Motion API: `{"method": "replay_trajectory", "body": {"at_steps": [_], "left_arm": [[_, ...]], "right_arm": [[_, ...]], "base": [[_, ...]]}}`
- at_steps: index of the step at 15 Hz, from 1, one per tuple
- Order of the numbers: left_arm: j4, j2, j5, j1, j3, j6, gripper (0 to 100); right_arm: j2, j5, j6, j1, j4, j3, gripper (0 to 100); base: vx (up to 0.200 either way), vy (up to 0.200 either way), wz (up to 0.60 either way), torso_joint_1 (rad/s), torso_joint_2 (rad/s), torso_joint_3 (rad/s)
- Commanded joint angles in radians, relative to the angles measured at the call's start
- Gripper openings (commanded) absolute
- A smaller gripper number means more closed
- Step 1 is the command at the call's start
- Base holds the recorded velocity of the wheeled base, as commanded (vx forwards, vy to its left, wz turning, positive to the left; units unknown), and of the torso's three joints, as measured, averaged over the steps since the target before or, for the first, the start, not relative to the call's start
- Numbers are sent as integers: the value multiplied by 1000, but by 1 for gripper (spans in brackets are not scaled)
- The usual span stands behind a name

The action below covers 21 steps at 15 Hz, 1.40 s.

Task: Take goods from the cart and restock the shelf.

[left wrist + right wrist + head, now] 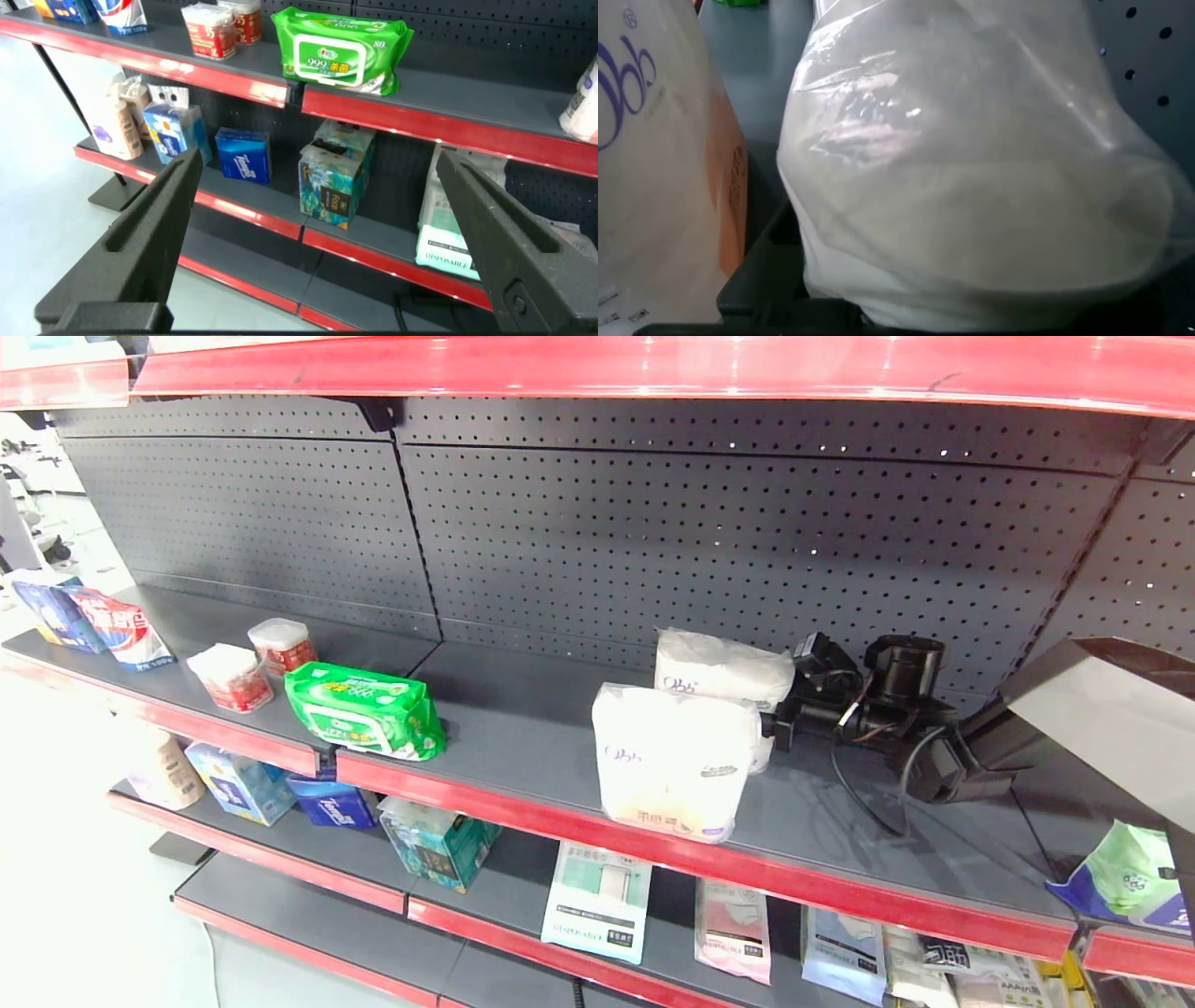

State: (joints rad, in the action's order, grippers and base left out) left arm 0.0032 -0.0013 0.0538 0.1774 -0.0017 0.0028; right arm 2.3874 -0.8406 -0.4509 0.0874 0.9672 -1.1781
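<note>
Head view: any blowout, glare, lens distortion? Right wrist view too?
Head view: floor at the left blown out to white; top red shelf edge shows glare streaks and bows like a wide-angle lens. Right wrist view: wrapped white pack carries bright highlights on its plastic.

Right arm (896,709): black cylindrical wrist housings, grey angular link (1092,709) at 3 o'clock; black cable (843,784) is looped at 6 o'clock. Left gripper (315,161): black grooved fingers (140,233).

Saw left gripper (313,173) w/ black fingers (154,224) spread wide. Beyond, spotted green plastic wipes pack (341,51) atop red-edged grey shelf (420,117), teal cardboard box (334,177) & blue pack (243,154) on tier below.
</note>
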Motion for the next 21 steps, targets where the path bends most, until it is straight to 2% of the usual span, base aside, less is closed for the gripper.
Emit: {"method": "replay_trajectory", "body": {"at_steps": [1, 14, 15, 21], "left_arm": [[0, 1, 0, 0, 0, 0, 100], [0, 1, 0, 0, 0, 0, 100], [0, 1, 0, 0, 0, 0, 100], [0, 1, 0, 0, 0, 0, 100]], "right_arm": [[2, -5, 1, 0, -1, -2, 0], [1, 3, -5, 14, -1, 2, 0], [1, 2, -5, 14, -1, 2, 100], [-60, -8, 6, 6, -1, 64, 100]], "base": [[0, 0, 0, 0, 0, 0], [0, 0, 0, 0, 0, 0], [0, 0, 0, 0, 0, 0], [0, 0, 0, 0, 0, 0]]}}
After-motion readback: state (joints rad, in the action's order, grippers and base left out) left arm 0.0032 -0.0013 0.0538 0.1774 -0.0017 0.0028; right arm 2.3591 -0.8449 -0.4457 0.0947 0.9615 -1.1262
